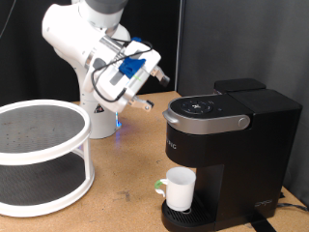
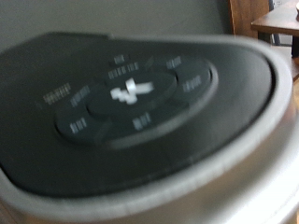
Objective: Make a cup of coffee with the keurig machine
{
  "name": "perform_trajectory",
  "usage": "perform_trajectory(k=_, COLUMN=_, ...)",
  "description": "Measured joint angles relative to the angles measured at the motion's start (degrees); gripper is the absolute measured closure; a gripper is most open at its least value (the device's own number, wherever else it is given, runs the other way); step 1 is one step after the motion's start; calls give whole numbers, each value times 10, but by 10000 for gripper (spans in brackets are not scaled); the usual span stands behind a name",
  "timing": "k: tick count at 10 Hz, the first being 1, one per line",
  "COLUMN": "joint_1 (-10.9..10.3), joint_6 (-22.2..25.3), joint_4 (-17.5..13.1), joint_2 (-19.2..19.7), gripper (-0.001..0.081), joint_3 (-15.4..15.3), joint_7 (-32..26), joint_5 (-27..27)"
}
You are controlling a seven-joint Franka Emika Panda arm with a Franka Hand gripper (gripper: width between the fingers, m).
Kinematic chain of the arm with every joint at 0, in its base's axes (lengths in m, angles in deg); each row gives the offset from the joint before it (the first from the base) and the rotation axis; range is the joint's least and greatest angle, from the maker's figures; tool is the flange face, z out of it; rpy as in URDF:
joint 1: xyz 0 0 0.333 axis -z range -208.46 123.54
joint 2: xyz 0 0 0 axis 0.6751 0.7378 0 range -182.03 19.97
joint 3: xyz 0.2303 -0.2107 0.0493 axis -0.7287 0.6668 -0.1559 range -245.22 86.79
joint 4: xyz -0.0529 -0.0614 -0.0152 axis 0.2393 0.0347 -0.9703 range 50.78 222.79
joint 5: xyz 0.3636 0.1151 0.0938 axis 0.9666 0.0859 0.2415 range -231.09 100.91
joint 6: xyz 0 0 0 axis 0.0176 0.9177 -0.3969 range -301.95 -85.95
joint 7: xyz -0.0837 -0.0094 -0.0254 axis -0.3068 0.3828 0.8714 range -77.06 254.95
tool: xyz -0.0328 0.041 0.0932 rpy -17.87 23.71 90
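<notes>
Gripper (image 1: 154,94) up in the air, tilted, fingers aimed down toward the exterior view's right; spread apart, nothing seen between the fingers. Just past the fingertips, slightly lower and toward the exterior view's right: keurig machine (image 1: 227,155), lid shut, grey-silver handle arching around the round button panel (image 1: 203,106). No contact visible between fingers and lid. Same panel filling the wrist view (image 2: 126,98), blurred, labels unreadable, fingers out of sight there. Well below the gripper, under the brew head: cup, upright on the drip tray, green tab at its side. Off on the gripper's other side, lower: white two-tier rack (image 1: 39,155) on the wooden table (image 1: 126,184).
</notes>
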Motion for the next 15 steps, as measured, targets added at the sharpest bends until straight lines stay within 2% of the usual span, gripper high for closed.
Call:
perform_trajectory(k=3, joint_1=11, joint_6=59, joint_4=-12, joint_2=-51, gripper=6, joint_3=11, joint_7=91, joint_5=-60)
perform_trajectory(k=6, joint_1=24, joint_6=122, joint_4=-30, joint_2=-97, gripper=6, joint_3=30, joint_7=157, joint_5=-107)
perform_trajectory(k=7, joint_1=27, joint_6=130, joint_4=-30, joint_2=-109, gripper=6, joint_3=32, joint_7=173, joint_5=-117)
perform_trajectory(k=9, joint_1=26, joint_6=120, joint_4=-30, joint_2=-107, gripper=6, joint_3=28, joint_7=163, joint_5=-105)
perform_trajectory(k=11, joint_1=17, joint_6=82, joint_4=-45, joint_2=-105, gripper=6, joint_3=-1, joint_7=137, joint_5=-94)
perform_trajectory(k=12, joint_1=16, joint_6=67, joint_4=-59, joint_2=-103, gripper=6, joint_3=-22, joint_7=135, joint_5=-124)
perform_trajectory(k=14, joint_1=18, joint_6=64, joint_4=-96, joint_2=-91, gripper=6, joint_3=-60, joint_7=147, joint_5=-242)
perform_trajectory(k=15, joint_1=18, joint_6=81, joint_4=-121, joint_2=-78, gripper=6, joint_3=-75, joint_7=168, joint_5=-300)
